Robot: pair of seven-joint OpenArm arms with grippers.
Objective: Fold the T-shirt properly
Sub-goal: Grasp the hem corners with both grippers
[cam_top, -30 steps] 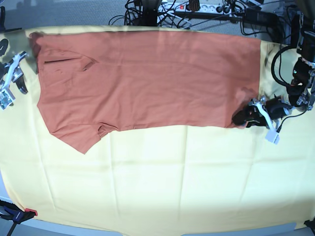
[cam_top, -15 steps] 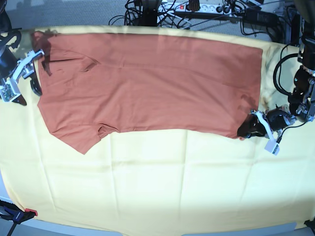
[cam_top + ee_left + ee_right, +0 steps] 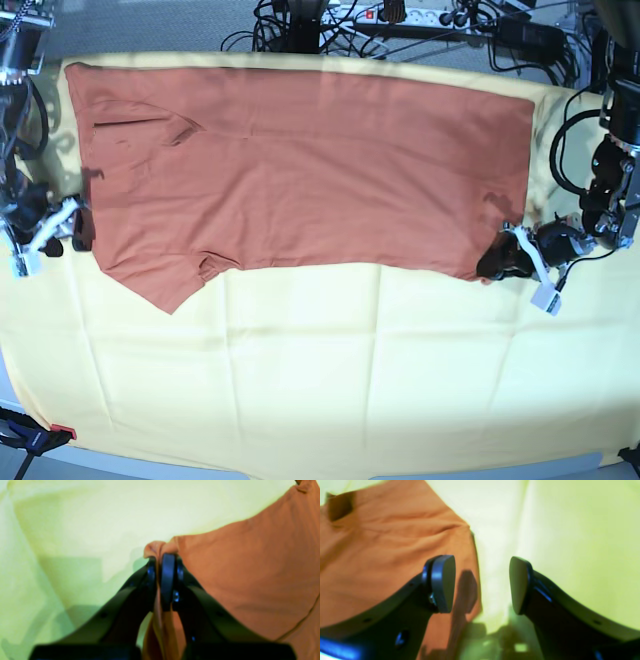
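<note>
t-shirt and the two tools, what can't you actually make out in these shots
- T-shirt neck tag: not visible in any view.
- Left tool, left wrist view: how much cloth it pinches is hidden behind its own fingers.
- Right tool, right wrist view: blur hides whether it touches the shirt edge; in the base view it is too small to tell.
- Yellow cloth: cut off by the base view's lower edge.

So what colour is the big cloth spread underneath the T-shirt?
Pale yellow cloth, plain with faint fold creases; the base view shows it best, under the rust-orange T-shirt.

T-shirt (image 3: 250,580) corner partly hidden between blurred left gripper (image 3: 160,580) fingers.
</note>
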